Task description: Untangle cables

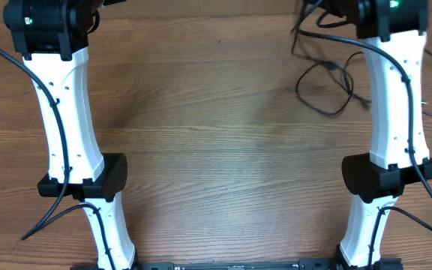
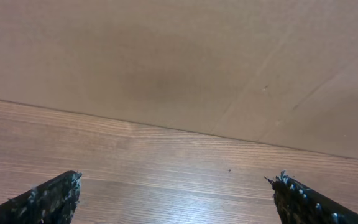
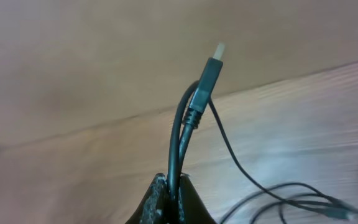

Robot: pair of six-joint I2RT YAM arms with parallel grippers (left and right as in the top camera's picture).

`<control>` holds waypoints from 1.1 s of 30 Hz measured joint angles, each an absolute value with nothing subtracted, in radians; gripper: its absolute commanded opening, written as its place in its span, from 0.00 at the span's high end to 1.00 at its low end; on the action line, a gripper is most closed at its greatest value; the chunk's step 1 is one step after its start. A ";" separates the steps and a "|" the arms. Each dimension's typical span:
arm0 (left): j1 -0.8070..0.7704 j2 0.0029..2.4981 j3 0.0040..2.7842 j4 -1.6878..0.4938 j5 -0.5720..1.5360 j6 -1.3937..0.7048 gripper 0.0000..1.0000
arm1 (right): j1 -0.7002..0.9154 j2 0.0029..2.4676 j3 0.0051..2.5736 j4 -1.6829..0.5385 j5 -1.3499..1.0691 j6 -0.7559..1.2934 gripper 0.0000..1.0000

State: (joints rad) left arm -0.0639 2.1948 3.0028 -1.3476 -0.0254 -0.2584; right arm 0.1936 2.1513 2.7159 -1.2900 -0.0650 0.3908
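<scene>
Two robot arms at a wooden bench (image 1: 216, 142); the right tool (image 3: 169, 194) pinches thin black cables (image 3: 180, 134), the left tool (image 2: 176, 182) holds nothing.

From overhead, the cables (image 1: 326, 88) lie in loose loops at the far right of the bench, just left of the white right arm (image 1: 392, 97), with strands running up under the arm's dark head. The right wrist view shows the right tool's fingers closed tight on a doubled cable that rises above them and ends in a dark plug (image 3: 208, 76) with a pale tip, pointing up and tilted slightly right. A thinner strand trails from there down to the lower right, where more loops rest on the bench, blurred. The left wrist view shows the left tool spread wide, its two dark fingertips (image 2: 55, 196) far apart over bare wood near a plain tan wall (image 2: 166, 56). The left arm (image 1: 62, 112) stands well apart from the cables.
</scene>
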 measured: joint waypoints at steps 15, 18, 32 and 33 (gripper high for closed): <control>-0.066 2.195 3.003 -1.347 -0.018 -0.258 0.00 | 0.371 2.286 2.215 -1.179 -0.167 0.342 0.96; -0.066 2.195 3.003 -1.347 -0.018 -0.258 0.00 | 0.380 2.300 2.133 -1.151 -0.181 0.339 0.96; -0.066 2.195 3.003 -1.347 -0.018 -0.258 0.00 | 0.374 2.313 2.072 -1.121 -0.196 0.332 0.00; -0.066 2.195 3.003 -1.347 -0.018 -0.258 0.00 | 0.369 2.313 2.072 -1.128 -0.196 0.332 0.00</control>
